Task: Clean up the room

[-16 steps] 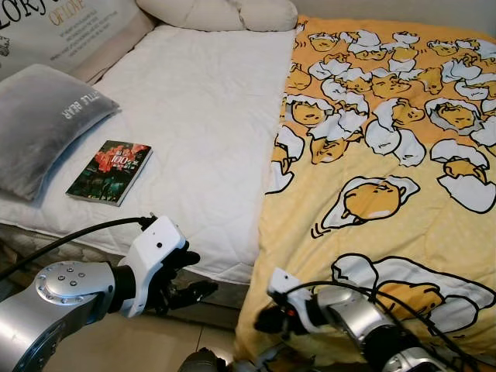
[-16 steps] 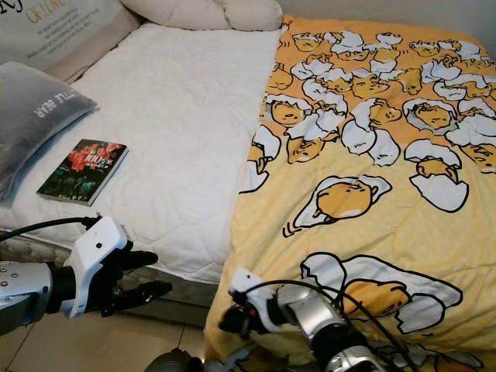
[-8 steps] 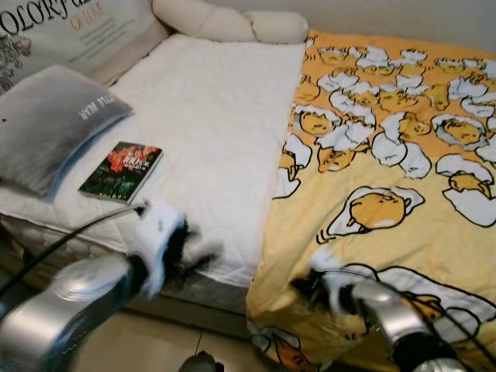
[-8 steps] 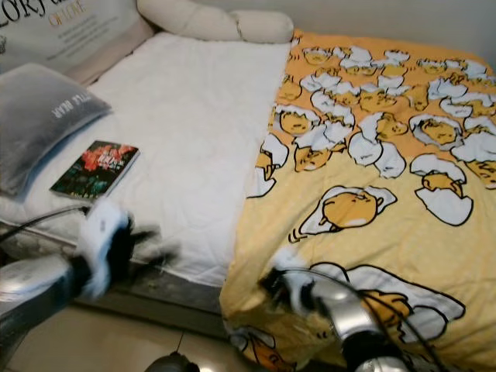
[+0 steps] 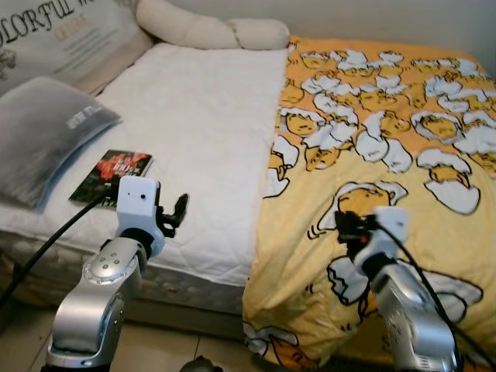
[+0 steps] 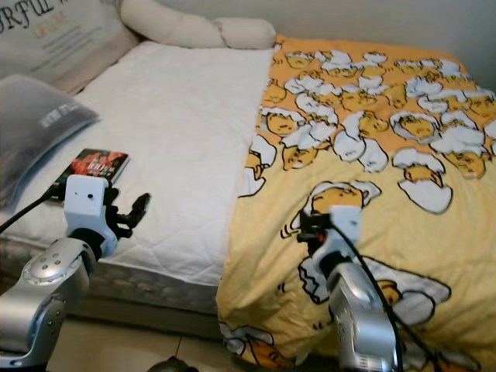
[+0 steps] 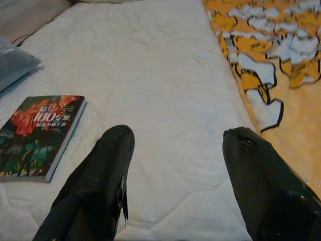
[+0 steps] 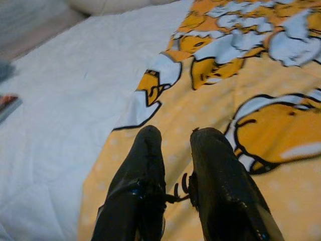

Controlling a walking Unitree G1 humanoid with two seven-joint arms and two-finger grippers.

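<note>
- Book (image 5: 111, 175): thin paperback with a dark green cover carrying red artwork and the white numerals "100"; it lies flat near the left edge of the bed, just beside the grey pillow (image 5: 43, 132).
- Bed (image 5: 203, 124): white quilted mattress cover, bare across its left half.
- Blanket (image 5: 387, 147): yellow, printed with cartoon egg figures; it covers the right half of the bed and hangs over the front edge.
- Head of the bed: a cream bolster (image 5: 209, 31) and a light cushion with printed lettering (image 5: 66, 35) lie along it.
- Left gripper (image 7: 175, 138): raised over the front edge of the bed, near the book but not touching it; fingers spread wide with nothing between them.
- Right gripper (image 8: 173, 134): raised over the blanket near the front edge; fingers set with a narrow gap, holding nothing.
- Floor (image 5: 167, 345): beige tile in front of the bed.
</note>
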